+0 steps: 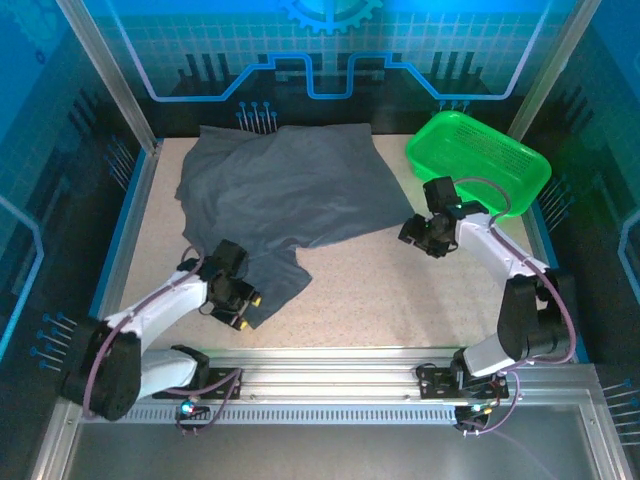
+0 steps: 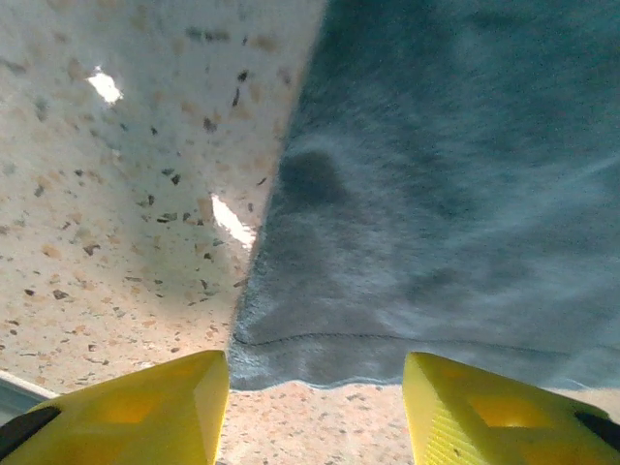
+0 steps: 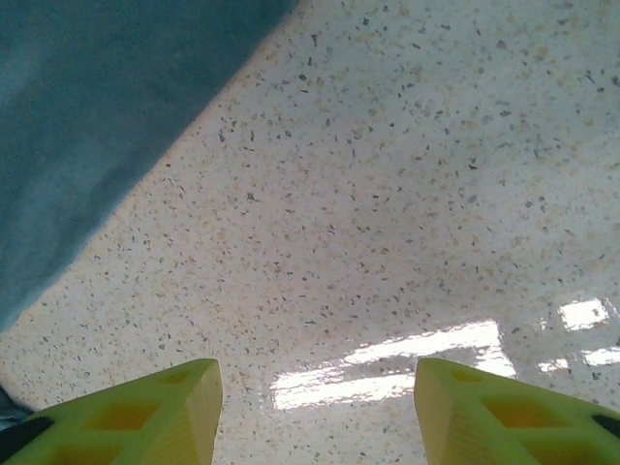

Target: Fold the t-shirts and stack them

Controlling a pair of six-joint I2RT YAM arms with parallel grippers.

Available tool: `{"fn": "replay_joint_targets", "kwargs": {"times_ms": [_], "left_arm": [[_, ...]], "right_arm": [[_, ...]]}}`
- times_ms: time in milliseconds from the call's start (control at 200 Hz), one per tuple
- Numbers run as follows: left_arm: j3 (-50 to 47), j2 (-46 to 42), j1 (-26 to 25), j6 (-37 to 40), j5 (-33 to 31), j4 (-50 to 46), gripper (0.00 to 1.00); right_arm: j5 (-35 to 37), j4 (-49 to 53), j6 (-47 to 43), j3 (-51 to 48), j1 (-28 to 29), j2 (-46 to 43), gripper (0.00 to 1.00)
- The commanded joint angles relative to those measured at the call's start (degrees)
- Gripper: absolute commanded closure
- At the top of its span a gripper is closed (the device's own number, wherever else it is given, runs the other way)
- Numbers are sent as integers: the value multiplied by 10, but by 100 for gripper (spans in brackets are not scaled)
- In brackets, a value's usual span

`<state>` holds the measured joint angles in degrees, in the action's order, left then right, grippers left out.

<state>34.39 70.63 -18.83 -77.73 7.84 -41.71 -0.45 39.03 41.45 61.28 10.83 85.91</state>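
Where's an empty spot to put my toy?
The biggest bare table lies between the t-shirt, the right arm and the front rail. A thin strip runs left of the t-shirt. The back is crowded: t-shirt and green basket.

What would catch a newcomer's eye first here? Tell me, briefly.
The dark grey t-shirt lies rumpled and spread over the far left of the speckled table. A bright green basket sits in the far right corner. The left gripper hangs open at the shirt's near hem, and the right gripper is open over bare tabletop beside the shirt's right edge.
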Motion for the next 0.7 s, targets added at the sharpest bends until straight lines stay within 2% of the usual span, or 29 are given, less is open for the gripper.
{"fn": "replay_joint_targets", "kwargs": {"times_ms": [0,65,125,185,265,430,600,695], "left_arm": [[26,48,-19,-24,-20,-5,49],[21,77,-19,-25,-19,21,52],[22,108,-19,-20,-20,41,61],[31,130,-18,-11,-32,42,75],[52,119,-18,6,-73,1,100],[56,-5,-5,35,-156,-133,100],[17,-148,86,76,-168,-215,100],[12,-181,130,98,-162,-221,100]], "right_arm": [[-7,3,-13,26,4,4,45],[-7,1,-14,29,3,5,45],[-4,2,-15,31,2,9,45],[-2,1,-13,30,-1,10,45],[0,0,-7,28,-8,13,46],[25,-3,24,19,-24,17,46],[42,-18,49,38,-37,64,45],[41,-25,54,67,-36,111,46]]}}
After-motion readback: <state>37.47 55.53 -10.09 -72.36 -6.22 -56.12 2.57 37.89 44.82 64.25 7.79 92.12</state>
